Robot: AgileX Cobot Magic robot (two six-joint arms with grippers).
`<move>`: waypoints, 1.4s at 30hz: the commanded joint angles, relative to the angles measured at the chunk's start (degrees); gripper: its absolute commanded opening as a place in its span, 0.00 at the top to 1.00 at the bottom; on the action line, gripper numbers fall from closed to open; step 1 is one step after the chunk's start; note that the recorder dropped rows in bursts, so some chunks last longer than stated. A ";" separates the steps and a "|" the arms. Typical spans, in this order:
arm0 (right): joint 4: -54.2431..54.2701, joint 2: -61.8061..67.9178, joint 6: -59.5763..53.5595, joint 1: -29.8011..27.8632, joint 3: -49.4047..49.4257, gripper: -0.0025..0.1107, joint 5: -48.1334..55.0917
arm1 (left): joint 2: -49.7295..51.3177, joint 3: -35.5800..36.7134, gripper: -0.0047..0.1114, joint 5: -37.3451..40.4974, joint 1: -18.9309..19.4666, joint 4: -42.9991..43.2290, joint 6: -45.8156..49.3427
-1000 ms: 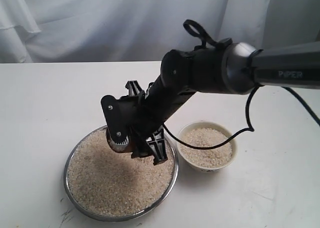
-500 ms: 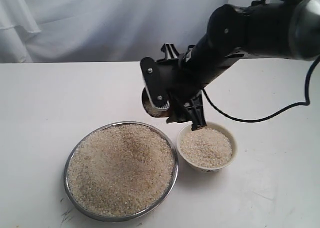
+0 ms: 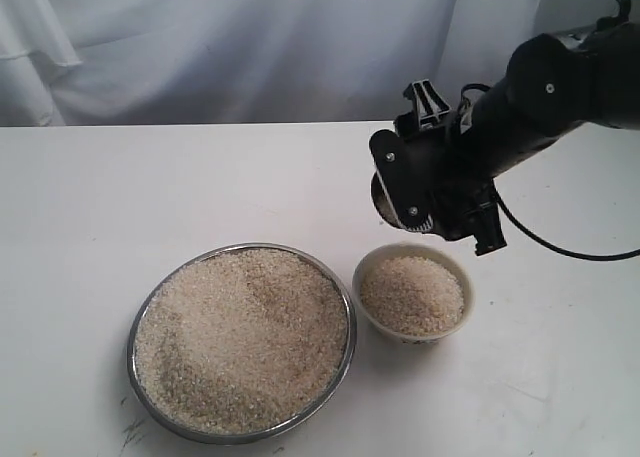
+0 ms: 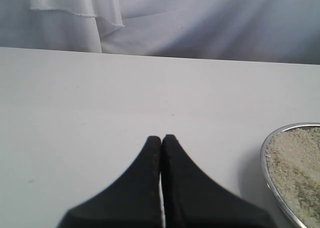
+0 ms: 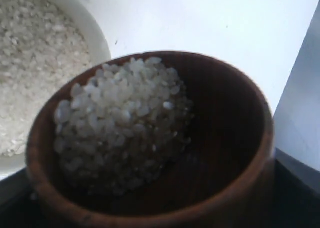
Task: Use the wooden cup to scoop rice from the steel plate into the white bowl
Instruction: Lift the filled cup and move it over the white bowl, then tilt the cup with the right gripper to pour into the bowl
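Note:
The steel plate (image 3: 346, 360) holds a wide heap of rice (image 3: 240, 337) at the front left. To its right stands the white bowl (image 3: 361, 277), filled with rice (image 3: 412, 295). My right gripper (image 3: 415, 187) hangs just above the bowl's far rim, shut on the wooden cup (image 5: 235, 138). The cup is tilted and holds a mound of rice (image 5: 125, 118); the bowl's rim (image 5: 97, 36) lies below it. My left gripper (image 4: 161, 138) is shut and empty over bare table, with the plate's rim (image 4: 263, 160) beside it. It is outside the exterior view.
A white table (image 3: 120, 197) carries everything, with white cloth (image 3: 220, 47) hanging behind it. A black cable (image 3: 560, 249) loops from the right arm down over the table behind the bowl.
My right arm has lifted the cup out of the rice on the plate and carried it up and to the right, until it hangs over the white bowl.

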 commanded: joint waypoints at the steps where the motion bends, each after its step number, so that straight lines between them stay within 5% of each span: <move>1: -3.79 -0.80 0.41 -1.05 2.35 0.98 -3.95 | -0.24 0.28 0.96 -0.76 -0.15 0.06 -0.01; 22: -22.54 -0.80 0.55 -1.32 15.96 0.98 -27.20 | -0.24 0.28 0.96 -0.76 -0.15 0.06 -0.01; 42: -30.81 -0.94 -6.37 -1.32 20.23 0.98 -38.48 | -0.24 0.28 0.96 -0.76 -0.15 0.06 -0.01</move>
